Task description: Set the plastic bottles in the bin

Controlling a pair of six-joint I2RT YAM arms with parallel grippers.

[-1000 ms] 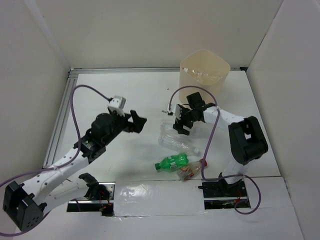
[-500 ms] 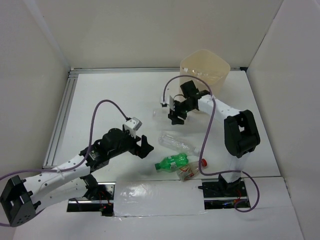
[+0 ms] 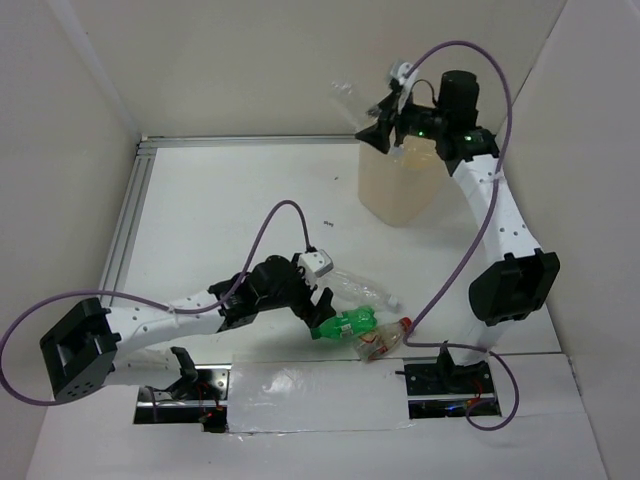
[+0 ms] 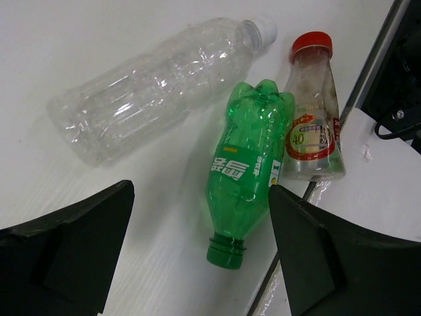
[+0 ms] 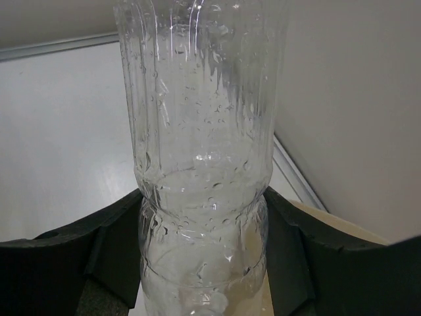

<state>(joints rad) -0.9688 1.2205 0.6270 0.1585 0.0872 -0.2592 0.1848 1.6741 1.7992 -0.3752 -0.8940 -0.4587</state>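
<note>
Closest to me, the left gripper (image 4: 197, 214) hangs wide open over the green bottle (image 4: 245, 184), one finger on each side, gripping nothing. That bottle lies flat on the table (image 3: 230, 200), touching the red-capped bottle (image 4: 312, 118), with a clear bottle (image 4: 158, 85) just beside it. If the fingers close here, I think the right one could catch the red-capped bottle too, wedging both or knocking it away. The round green bottle may also roll out of the squeeze.

Farther back, the right gripper (image 3: 385, 122) is clamped around another clear bottle's (image 5: 200, 131) waist, high above the bin (image 3: 400, 195). It seems to sit near the rim, not the middle. Let go there, the bottle could hit the edge and bounce outside.
</note>
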